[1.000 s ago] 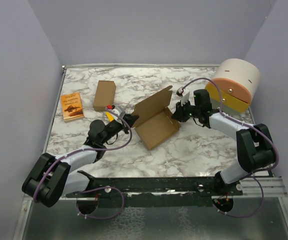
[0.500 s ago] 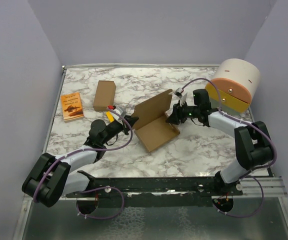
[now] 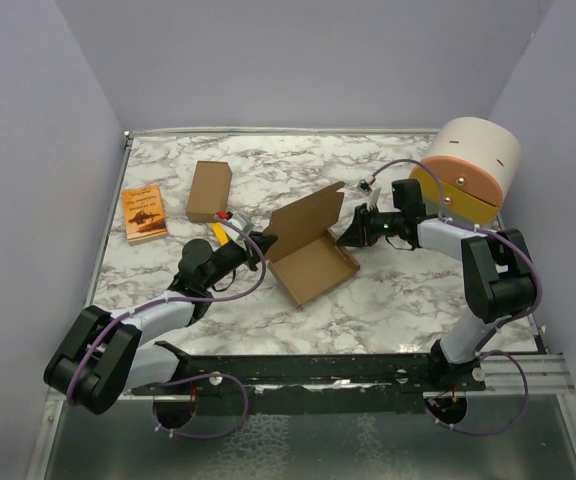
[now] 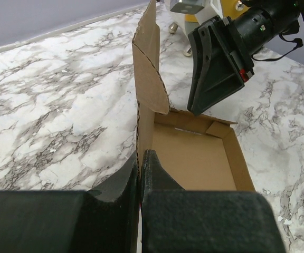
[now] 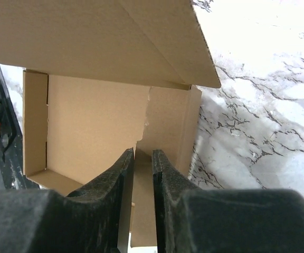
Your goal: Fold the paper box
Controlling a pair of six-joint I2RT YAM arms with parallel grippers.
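The paper box (image 3: 313, 265) lies at the table's middle as a shallow brown tray, with its lid (image 3: 306, 215) standing up at the back. My left gripper (image 3: 265, 243) is shut on the raised lid's left edge; in the left wrist view its fingers (image 4: 152, 168) pinch that edge (image 4: 139, 132). My right gripper (image 3: 353, 237) hovers at the tray's far right corner, fingers almost together and holding nothing. In the right wrist view its fingertips (image 5: 162, 158) point at the tray's right wall (image 5: 178, 126), under the raised lid (image 5: 104, 37).
A narrower ready-made brown box (image 3: 209, 190) and an orange booklet (image 3: 144, 212) lie at the back left. A peach and yellow drum (image 3: 473, 165) stands at the back right. A small yellow item (image 3: 218, 233) lies beside my left wrist.
My right gripper has barely moved and is still at the tray's right corner. The lid has tipped slightly. My left gripper keeps its hold.
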